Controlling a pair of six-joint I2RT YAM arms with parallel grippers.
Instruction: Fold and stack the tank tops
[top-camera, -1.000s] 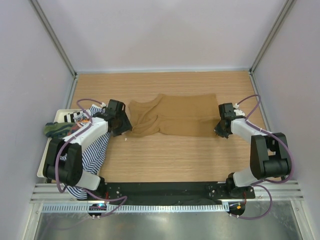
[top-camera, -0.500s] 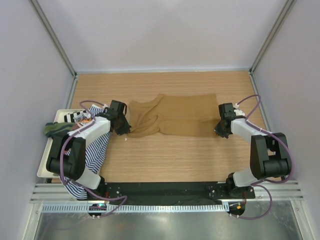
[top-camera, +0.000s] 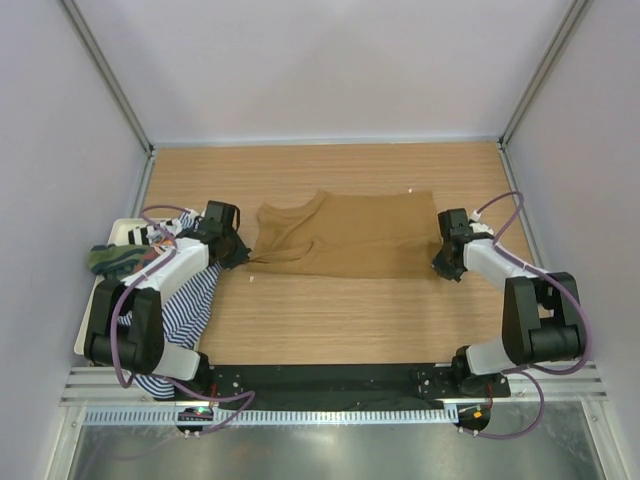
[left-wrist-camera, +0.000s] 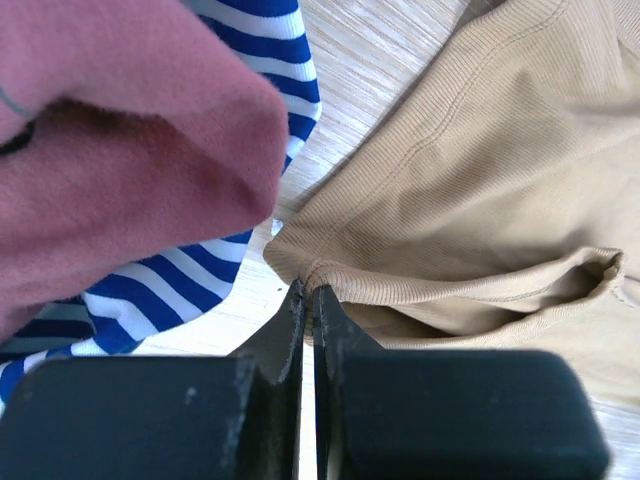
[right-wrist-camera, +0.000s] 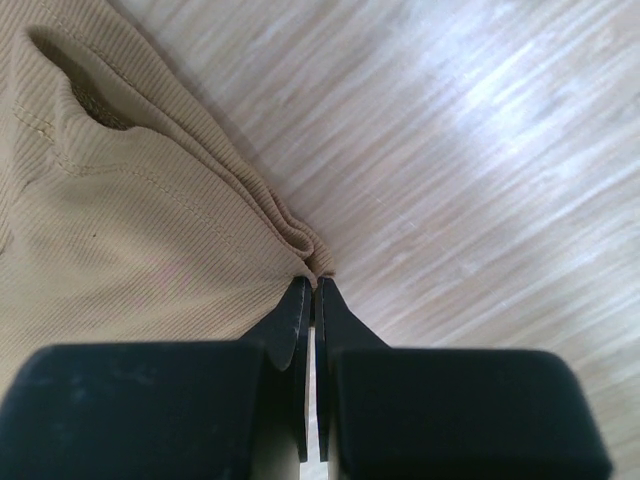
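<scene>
Tan-brown tank top (top-camera: 345, 238), ribbed knit: lies mostly flat mid-scene, long axis running left to right, scooped strap end to the left with a few soft creases there, and the left and right end corners each drawn into a tight pinched pucker. Navy-white striped tank top (top-camera: 192, 298): rumpled at the far left, trailing toward the near edge, one edge just beside the tan top's left corner. Rust-red tank top (left-wrist-camera: 120, 120): a soft fold lying over the striped one; olive green tank top (top-camera: 112, 260): bunched in a wad at the pile's outer left side.
</scene>
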